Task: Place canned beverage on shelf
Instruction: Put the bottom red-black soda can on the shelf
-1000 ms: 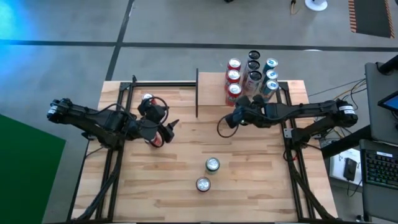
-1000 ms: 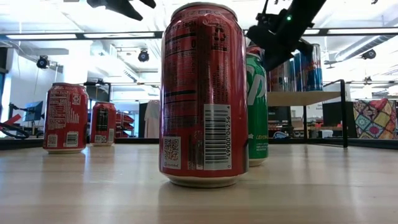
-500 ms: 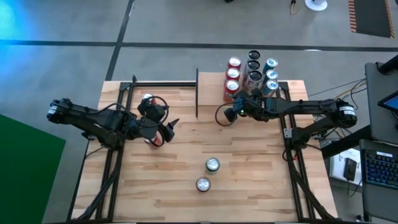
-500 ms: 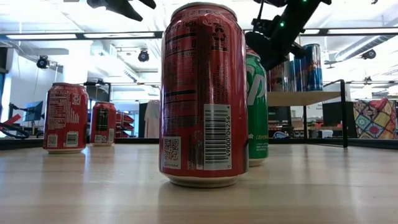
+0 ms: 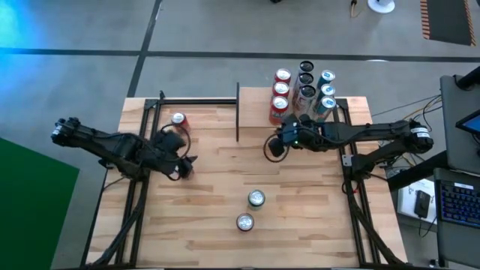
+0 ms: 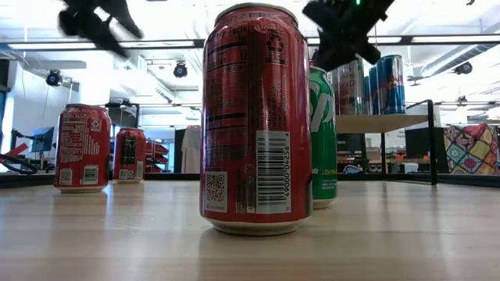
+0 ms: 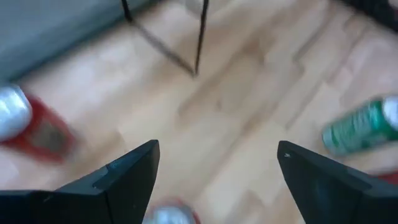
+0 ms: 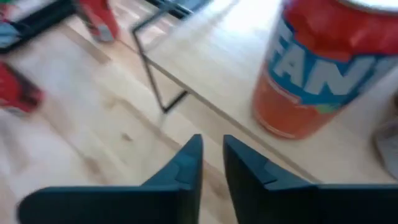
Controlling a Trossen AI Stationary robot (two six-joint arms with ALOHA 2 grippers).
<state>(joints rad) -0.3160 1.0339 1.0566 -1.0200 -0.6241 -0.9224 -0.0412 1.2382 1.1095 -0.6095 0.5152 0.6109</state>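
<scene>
Cans (image 5: 303, 92) stood grouped on the shelf (image 8: 249, 146) at the table's far right, the orange can (image 8: 323, 65) nearest its edge. Right tool (image 5: 279, 142) hovered just off that edge, fingers almost together and empty, probably done placing. Left tool (image 5: 182, 166), spread wide and empty, hung over a red can (image 7: 169, 214), likely the next pick.

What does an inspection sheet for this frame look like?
Surface: wood table, bare in front.
Job's things: shelf holds nine upright cans; four cans on the table: two centre, one rear left, one under the left hand.
Clutter: nothing seen.
Hands: left hand open above a can; right hand empty, fingers almost together, by the shelf edge.
Cables: black loops on both wrists.
Surroundings: keyboard right, grey floor.
</scene>
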